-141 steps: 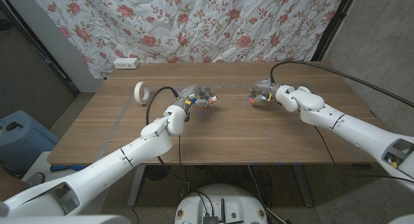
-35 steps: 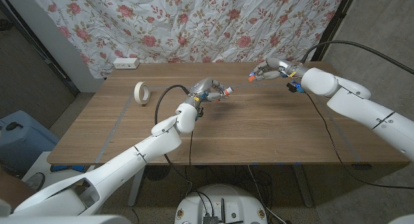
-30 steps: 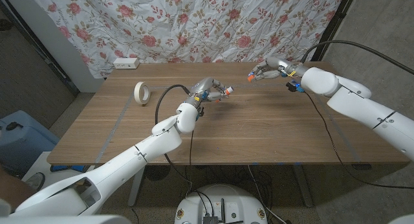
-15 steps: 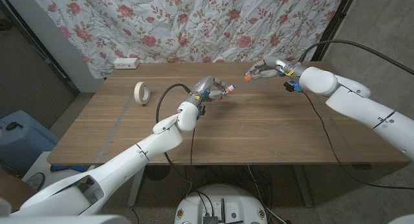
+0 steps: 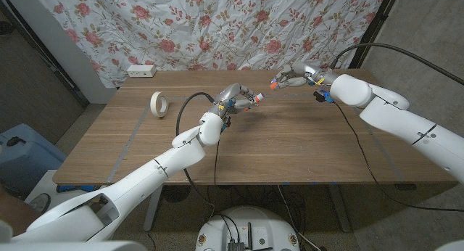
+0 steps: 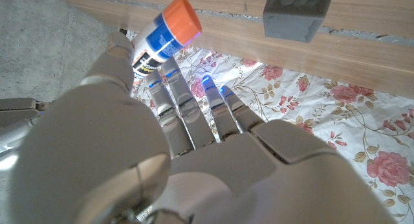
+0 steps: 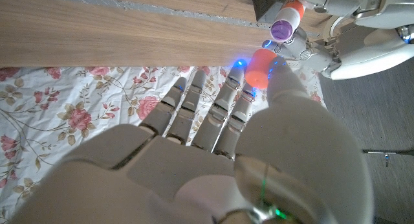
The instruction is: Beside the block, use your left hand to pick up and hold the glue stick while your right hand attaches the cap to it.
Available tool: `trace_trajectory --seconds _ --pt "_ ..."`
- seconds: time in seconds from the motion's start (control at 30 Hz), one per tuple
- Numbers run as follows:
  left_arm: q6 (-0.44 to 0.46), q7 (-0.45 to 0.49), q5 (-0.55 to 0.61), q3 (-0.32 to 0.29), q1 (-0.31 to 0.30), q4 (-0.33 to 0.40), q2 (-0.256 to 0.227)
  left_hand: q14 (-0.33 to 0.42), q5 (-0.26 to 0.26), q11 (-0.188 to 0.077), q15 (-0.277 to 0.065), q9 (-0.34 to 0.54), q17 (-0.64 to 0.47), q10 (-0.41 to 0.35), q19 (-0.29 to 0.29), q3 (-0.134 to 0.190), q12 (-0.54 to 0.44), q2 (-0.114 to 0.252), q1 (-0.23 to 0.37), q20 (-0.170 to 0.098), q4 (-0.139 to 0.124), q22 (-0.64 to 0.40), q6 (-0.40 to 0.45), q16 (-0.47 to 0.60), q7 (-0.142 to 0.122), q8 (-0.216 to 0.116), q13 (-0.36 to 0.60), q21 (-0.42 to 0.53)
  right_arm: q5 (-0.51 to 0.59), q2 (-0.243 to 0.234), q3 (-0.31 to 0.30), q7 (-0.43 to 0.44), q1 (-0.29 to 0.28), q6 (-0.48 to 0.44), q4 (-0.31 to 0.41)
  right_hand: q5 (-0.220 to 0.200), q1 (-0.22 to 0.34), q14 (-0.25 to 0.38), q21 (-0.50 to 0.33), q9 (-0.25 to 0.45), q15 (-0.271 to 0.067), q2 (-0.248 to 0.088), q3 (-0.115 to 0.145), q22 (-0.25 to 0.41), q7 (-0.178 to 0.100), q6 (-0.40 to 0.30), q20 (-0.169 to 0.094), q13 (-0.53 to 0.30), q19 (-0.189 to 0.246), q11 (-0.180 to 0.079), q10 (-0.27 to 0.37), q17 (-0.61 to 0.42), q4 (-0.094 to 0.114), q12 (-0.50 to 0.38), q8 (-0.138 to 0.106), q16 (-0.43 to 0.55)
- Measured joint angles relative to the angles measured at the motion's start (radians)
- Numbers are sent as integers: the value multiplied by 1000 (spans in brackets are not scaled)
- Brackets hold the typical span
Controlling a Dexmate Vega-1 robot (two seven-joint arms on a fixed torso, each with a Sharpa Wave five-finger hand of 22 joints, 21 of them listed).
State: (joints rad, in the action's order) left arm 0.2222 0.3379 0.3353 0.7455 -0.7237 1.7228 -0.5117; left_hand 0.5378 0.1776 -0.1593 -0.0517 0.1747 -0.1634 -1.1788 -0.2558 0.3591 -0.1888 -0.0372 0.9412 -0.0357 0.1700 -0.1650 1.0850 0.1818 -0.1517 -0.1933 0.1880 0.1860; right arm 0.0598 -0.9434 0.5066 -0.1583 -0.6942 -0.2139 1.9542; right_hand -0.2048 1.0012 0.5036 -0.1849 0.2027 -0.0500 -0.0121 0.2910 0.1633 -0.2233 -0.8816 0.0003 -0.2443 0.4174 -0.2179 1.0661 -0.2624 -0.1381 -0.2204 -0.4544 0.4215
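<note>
Since the earlier frame, the right hand (image 5: 296,77) has edged its orange cap (image 5: 273,84) toward 9 o'clock, closing on the glue stick (image 5: 251,99). Raised above the worktop (image 5: 290,146) near the grey block (image 6: 294,13), the stick lies pinched in the left hand (image 5: 233,97), open end facing the cap. Light, rigid and smooth, it looks liable to twist; mid-barrel seems the best hold. Fingertips of the right hand pinch the cap.

A wooden table (image 5: 290,146) carries a tape roll (image 5: 159,104).
</note>
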Motion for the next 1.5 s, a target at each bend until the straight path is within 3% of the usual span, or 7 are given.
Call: trace_trajectory --seconds 1.5 --pt "-17 15 -6 4 0 -21 16 0 0 0 0 0 0 0 0 0 0 0 0 0 0 0 0 0 0 0 0 0 31 50 44 14 21 -7 -25 8 -8 -4 0 -5 4 -8 -11 0 0 0 4 -9 4 -5 -5 -5 -5 0 11 4"
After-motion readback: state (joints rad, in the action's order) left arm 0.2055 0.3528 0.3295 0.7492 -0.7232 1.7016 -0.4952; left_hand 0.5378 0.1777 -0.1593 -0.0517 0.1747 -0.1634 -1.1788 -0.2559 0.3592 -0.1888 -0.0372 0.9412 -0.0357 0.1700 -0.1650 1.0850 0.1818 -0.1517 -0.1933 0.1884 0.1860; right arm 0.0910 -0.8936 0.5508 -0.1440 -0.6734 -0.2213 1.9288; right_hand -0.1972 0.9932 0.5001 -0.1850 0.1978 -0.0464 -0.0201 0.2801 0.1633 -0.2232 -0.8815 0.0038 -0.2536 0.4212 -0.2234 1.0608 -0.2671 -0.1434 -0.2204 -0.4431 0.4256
